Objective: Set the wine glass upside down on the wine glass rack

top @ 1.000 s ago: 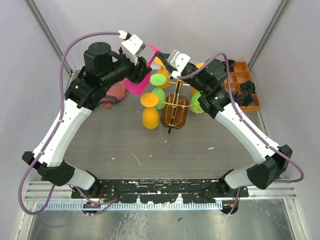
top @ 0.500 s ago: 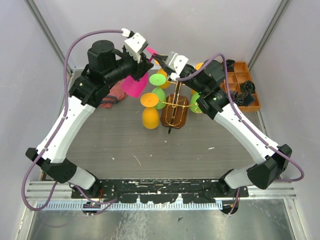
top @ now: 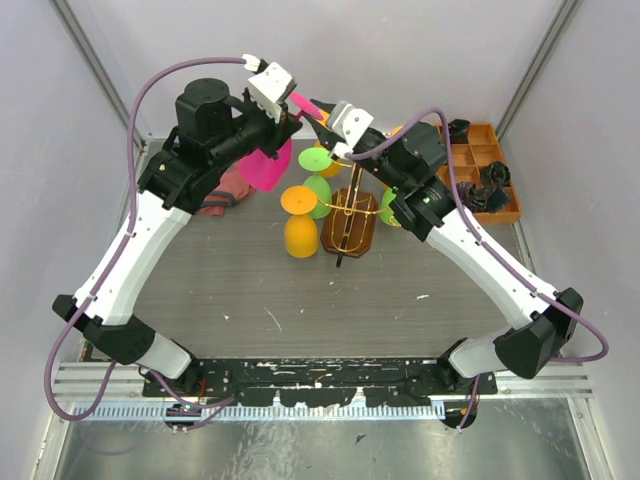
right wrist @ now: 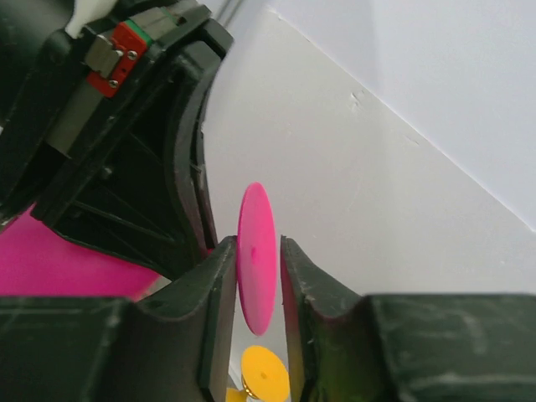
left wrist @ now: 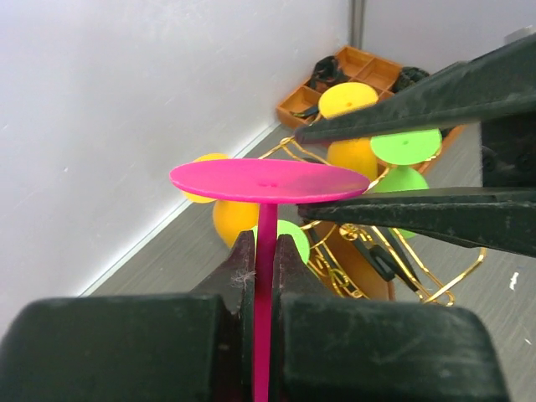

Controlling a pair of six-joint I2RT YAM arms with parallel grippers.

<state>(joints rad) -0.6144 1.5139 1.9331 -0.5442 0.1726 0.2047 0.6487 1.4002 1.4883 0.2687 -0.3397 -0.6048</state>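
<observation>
The pink wine glass (top: 265, 167) hangs in the air at the back of the table, bowl toward the left arm and foot toward the right arm. My left gripper (left wrist: 266, 244) is shut on its thin pink stem (left wrist: 266, 230), just under the round foot (left wrist: 268, 180). My right gripper (right wrist: 256, 248) stands open a little around the foot (right wrist: 256, 255), one finger close against the disc and a gap on the other side. In the top view the two grippers, left (top: 288, 110) and right (top: 322, 112), meet tip to tip. The wine glass rack (top: 349, 217) stands below, gold wire on a brown base.
Orange (top: 300, 228), green (top: 318, 188) and yellow (left wrist: 350, 99) glasses crowd around the rack. A red cloth (top: 228, 188) lies at the back left. An orange-brown compartment tray (top: 493, 170) with black parts sits at the back right. The white wall is close behind.
My left gripper has closed on the pink stem. My right gripper, shut before, has loosened around the foot. The glass has tilted up and shifted slightly left.
</observation>
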